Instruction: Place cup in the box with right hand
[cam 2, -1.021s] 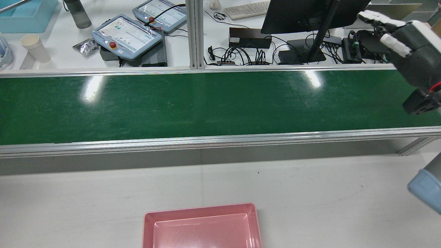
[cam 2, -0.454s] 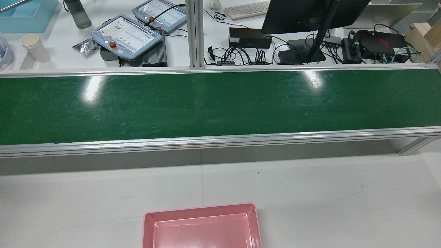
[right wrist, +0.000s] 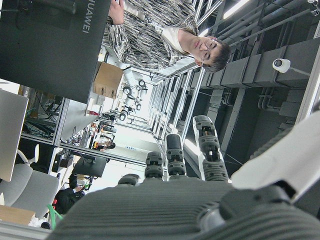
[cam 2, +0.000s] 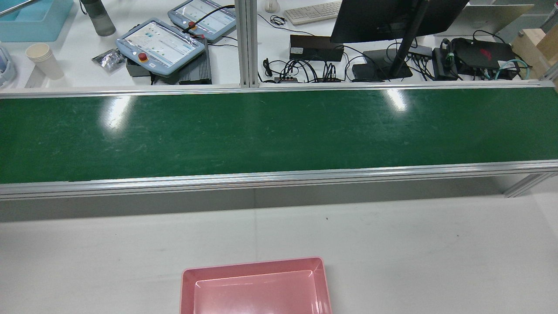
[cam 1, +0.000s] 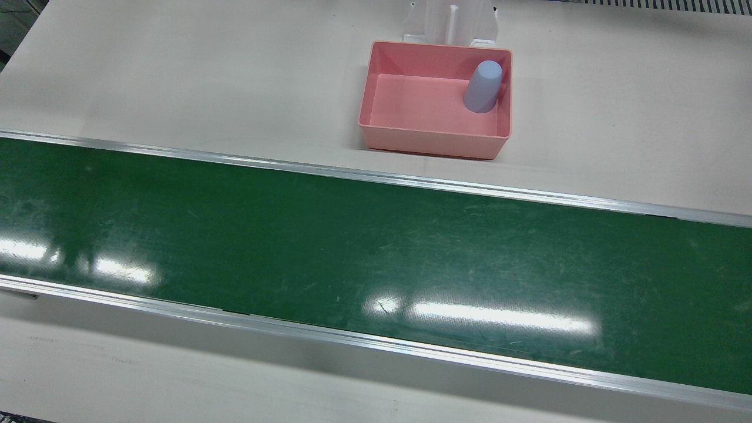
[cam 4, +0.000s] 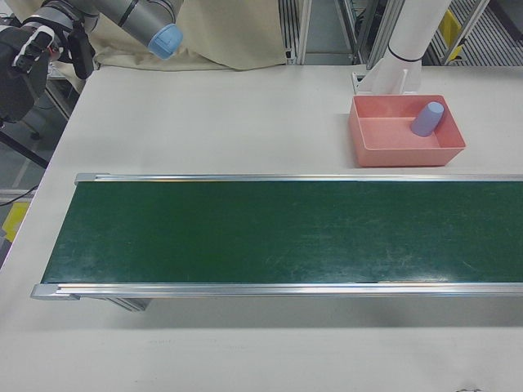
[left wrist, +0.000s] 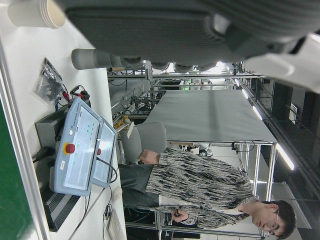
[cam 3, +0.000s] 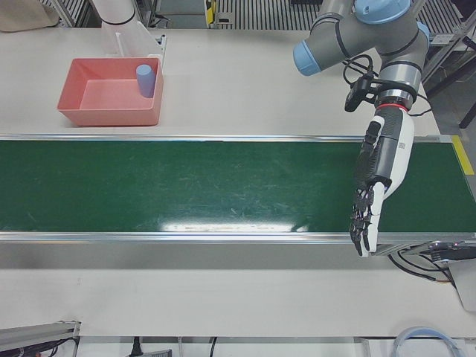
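Observation:
A lavender cup stands upside down and tilted inside the pink box, leaning on the wall at that view's right. It also shows in the right-front view as cup in box. The rear view shows only the far part of the box, not the cup. My right hand is raised far off past the belt's end, its fingers stretched out and holding nothing. My left hand is held open and nearly level, fingers pointing to the rear, over the belt's other end.
A long green conveyor belt with metal rails crosses the table in front of the box. Beyond it lie teach pendants, stacked paper cups, cables and a monitor. A person sits behind the desk.
One second ago my right hand showed at the rear view's right edge; it has since moved out of that view. The box has not moved.

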